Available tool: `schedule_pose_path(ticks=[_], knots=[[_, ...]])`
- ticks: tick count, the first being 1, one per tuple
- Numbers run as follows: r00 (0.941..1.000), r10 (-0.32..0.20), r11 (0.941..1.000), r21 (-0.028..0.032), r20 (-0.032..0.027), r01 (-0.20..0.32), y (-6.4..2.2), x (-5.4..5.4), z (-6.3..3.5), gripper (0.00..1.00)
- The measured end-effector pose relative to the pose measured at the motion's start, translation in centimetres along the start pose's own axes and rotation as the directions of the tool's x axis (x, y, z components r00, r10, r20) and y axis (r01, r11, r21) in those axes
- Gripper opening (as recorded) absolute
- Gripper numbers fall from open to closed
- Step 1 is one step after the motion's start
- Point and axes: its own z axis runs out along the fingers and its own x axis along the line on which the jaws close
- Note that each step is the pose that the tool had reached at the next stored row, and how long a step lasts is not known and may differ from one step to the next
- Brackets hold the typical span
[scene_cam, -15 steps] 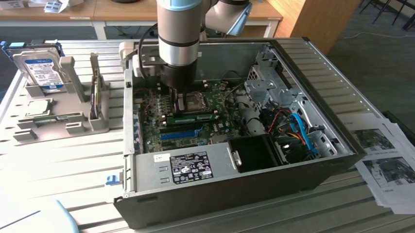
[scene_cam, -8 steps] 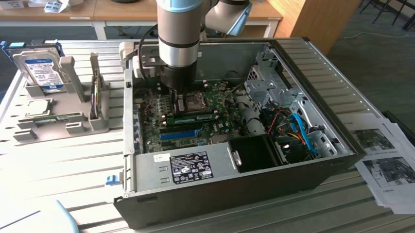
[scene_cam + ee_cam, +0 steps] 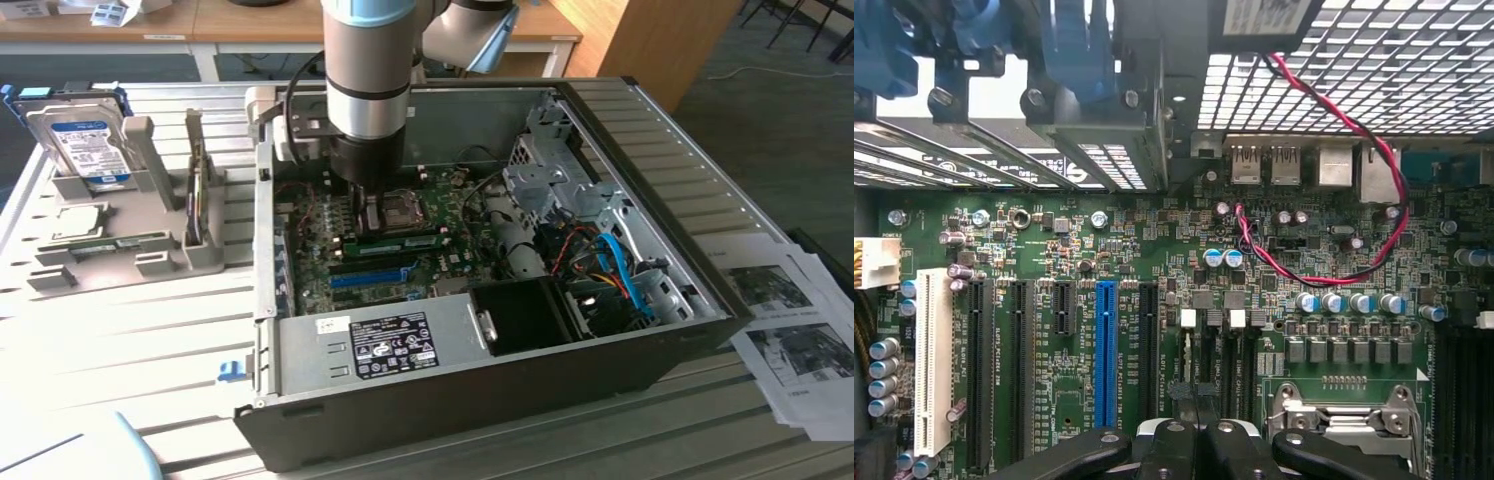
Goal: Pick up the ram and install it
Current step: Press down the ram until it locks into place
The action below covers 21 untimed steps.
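A ram point(image 3: 395, 243), a long green stick with a white label, stands on edge in a slot of the motherboard point(image 3: 447, 265), beside the CPU socket point(image 3: 400, 210). My gripper point(image 3: 364, 190) reaches down into the open computer case point(image 3: 667, 180), just over the ram's end toward the exterior view's left. Whether it touches the stick I cannot tell. In the wrist view the black fingers point(image 3: 1154, 445) are shut together, so the gripper point(image 3: 1194, 432) hangs over the narrow black slots point(image 3: 1239, 360) between the blue slot point(image 3: 1104, 350) and the CPU socket point(image 3: 1344, 420).
A grey holder point(image 3: 160, 265) on the exterior view's left carries a blue-labelled hard drive point(image 3: 83, 150), a square CPU chip point(image 3: 74, 222) and another green stick point(image 3: 114, 245). Inside the case are a power supply point(image 3: 380, 340), drive cage point(image 3: 554, 160) and loose cables point(image 3: 607, 265). Papers point(image 3: 794, 330) lie to the right.
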Motion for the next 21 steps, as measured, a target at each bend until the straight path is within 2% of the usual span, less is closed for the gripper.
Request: schedule_pose_path(ticks=[21], knots=[[1.0,0.0,1.0,0.0001,0.0002,0.0,-0.01,0.05,0.21,0.09]])
